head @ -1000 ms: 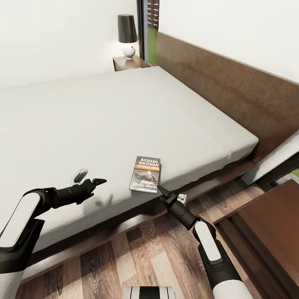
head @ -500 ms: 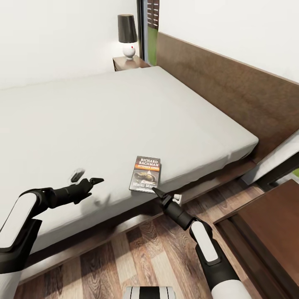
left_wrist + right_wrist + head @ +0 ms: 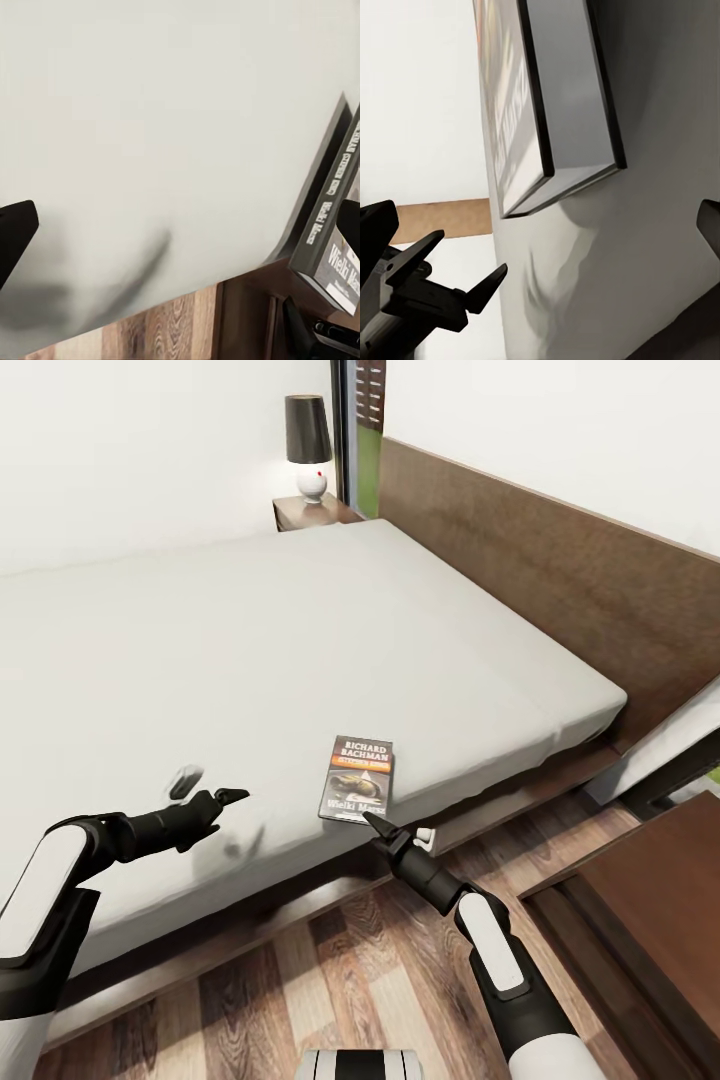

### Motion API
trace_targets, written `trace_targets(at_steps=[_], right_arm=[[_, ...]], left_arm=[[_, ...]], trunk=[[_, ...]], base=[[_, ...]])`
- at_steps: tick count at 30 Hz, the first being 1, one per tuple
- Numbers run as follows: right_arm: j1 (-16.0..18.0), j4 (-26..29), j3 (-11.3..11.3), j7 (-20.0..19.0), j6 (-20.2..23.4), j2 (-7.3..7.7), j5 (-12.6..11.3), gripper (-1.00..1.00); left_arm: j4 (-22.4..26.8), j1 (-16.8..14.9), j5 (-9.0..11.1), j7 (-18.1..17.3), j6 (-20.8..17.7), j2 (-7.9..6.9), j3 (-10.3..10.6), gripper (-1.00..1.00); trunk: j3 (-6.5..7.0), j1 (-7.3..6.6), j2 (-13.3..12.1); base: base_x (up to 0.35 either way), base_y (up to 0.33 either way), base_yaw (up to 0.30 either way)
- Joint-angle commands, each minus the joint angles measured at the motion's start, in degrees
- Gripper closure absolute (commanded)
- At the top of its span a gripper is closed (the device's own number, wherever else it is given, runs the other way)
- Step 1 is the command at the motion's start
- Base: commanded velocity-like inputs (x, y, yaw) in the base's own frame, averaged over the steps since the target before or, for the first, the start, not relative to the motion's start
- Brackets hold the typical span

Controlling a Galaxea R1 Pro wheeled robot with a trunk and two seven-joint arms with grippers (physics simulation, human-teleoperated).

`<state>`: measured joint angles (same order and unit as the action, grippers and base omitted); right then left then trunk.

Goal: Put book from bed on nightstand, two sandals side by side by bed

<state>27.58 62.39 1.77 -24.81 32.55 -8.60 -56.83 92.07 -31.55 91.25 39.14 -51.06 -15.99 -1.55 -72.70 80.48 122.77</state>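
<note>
Two arms reach over the pale grey mattress of the bed (image 3: 300,650) in our head view. The thick dark hardcover book (image 3: 359,779) lies near its edge, and our right gripper (image 3: 398,837), jaws apart, is at its near corner. The left gripper (image 3: 207,787), also spread, hovers well apart. From our left wrist the book's spine (image 3: 328,225) shows. From our right wrist its page edge (image 3: 566,112) looms close. We judge the pickup is under way; next, one finger must slip beneath the cover.

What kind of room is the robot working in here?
Most likely a bedroom: a large bed with a dark wooden headboard, a nightstand carrying a lamp, and a book lying on the mattress edge.
</note>
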Motion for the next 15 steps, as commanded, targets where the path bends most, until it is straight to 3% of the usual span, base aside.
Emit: trace_targets(at_steps=[1, 15], right_arm=[[0.0, 0.0, 0.0, 0.0, 0.3, -0.02, -0.3, -1.0], [0.0, 0.0, 0.0, 0.0, 0.3, -0.01, -0.3, -1.0]], left_arm=[[0.0, 0.0, 0.6, 0.6, -0.1, 0.0, 0.0, -1.0], [0.0, 0.0, 0.6, 0.6, -0.1, 0.0, -0.1, -1.0]], trunk=[[-0.04, -0.01, 0.0], [-0.04, -0.01, 0.0]], base=[[0.0, 0.014, 0.0], [0.0, 0.004, 0.0]])
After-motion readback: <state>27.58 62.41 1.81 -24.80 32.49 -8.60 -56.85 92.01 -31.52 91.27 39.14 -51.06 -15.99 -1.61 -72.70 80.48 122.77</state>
